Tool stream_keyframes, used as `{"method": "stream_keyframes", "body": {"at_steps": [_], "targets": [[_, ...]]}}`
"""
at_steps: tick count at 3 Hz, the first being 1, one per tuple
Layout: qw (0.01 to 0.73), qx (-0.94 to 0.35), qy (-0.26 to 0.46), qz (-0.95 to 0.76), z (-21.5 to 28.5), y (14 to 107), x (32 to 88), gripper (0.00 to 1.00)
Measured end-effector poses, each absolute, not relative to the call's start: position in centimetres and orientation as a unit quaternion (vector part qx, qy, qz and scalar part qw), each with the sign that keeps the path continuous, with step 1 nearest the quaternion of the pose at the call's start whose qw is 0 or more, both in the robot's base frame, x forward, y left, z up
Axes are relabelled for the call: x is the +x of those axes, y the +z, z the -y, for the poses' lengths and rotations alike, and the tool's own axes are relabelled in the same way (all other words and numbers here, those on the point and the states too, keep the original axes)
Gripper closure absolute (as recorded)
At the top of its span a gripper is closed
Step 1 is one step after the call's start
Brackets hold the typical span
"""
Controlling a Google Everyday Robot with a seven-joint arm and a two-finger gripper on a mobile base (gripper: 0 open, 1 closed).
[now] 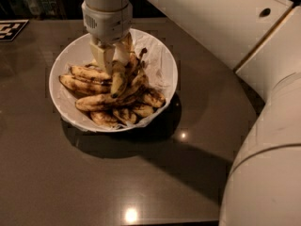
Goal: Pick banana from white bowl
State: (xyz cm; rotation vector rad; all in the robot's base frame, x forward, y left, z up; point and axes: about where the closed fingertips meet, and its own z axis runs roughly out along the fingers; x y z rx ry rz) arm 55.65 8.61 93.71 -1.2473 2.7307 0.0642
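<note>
The white bowl [165,55] stands on a dark table and holds several bananas on a crinkled white lining. Most are brown-spotted and lie flat. A plumper, yellower banana [118,80] stands steeply in the middle, and the dark stem [141,53] of other bananas in the pile points up toward the far right. My gripper [112,60] reaches straight down into the bowl from the far side. Its fingers [102,56] are drawn together over the upper end of that banana, which hangs just below them. The banana's top is hidden by the fingers.
The dark brown table [70,182] stretches around the bowl. A black-and-white marker tag [10,29] lies at the far left. My white arm [263,126] fills the right side and reaches over the back of the table.
</note>
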Motion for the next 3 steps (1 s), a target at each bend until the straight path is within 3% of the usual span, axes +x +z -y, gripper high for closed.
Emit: {"method": "stream_keyframes", "body": {"at_steps": [1,3], "targets": [[0.069,-0.415,0.020,-0.907,-8.6,93.7,55.7,1.00],[0.143,-0.423,0.057,-0.893,-7.2,98.0,54.1,1.00]]}}
